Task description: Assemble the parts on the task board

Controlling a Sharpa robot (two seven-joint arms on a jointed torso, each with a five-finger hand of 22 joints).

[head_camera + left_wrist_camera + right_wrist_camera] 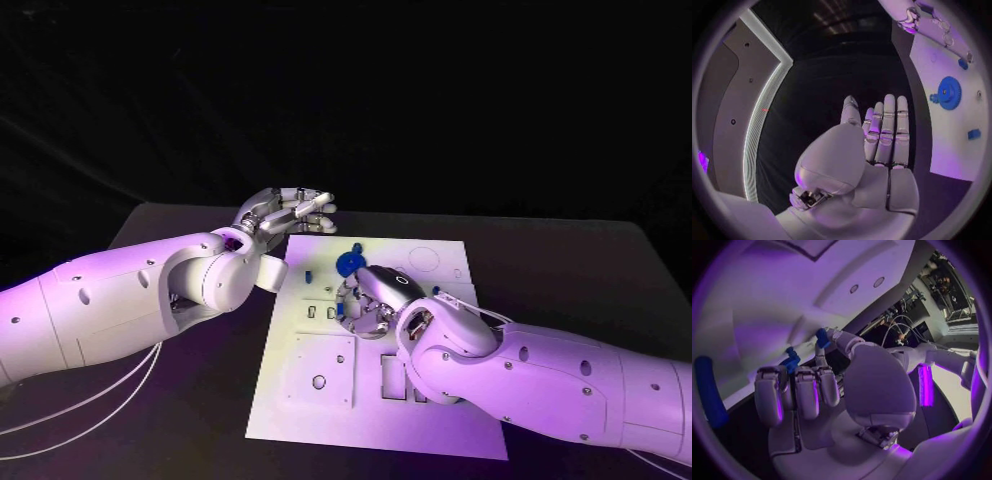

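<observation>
Task board (325,400) lies as a white plate in the middle of the black table (577,250), and bare table surface shows past its left, right and far edges. The left hand (289,213) is just beyond the far left corner of the board, off the plate, over the dark table. In the left wrist view its fingers (889,130) are stretched out straight, side by side, and it holds nothing. Between this hand and the board edge a strip of table stays free.

The right hand (378,300) is over the middle of the board, with its arm crossing the near right corner of the plate. In the right wrist view its fingers (807,392) are bent down towards the board surface, and a small blue part (822,337) sits at the tip of one finger. It seems pinched there, but I cannot tell this for sure, because the hand hides the contact.

A blue gear (349,263) stands on the board just beyond the right hand, towards the far edge. Another small blue piece (974,134) lies on the board near the edge that faces the left hand.
</observation>
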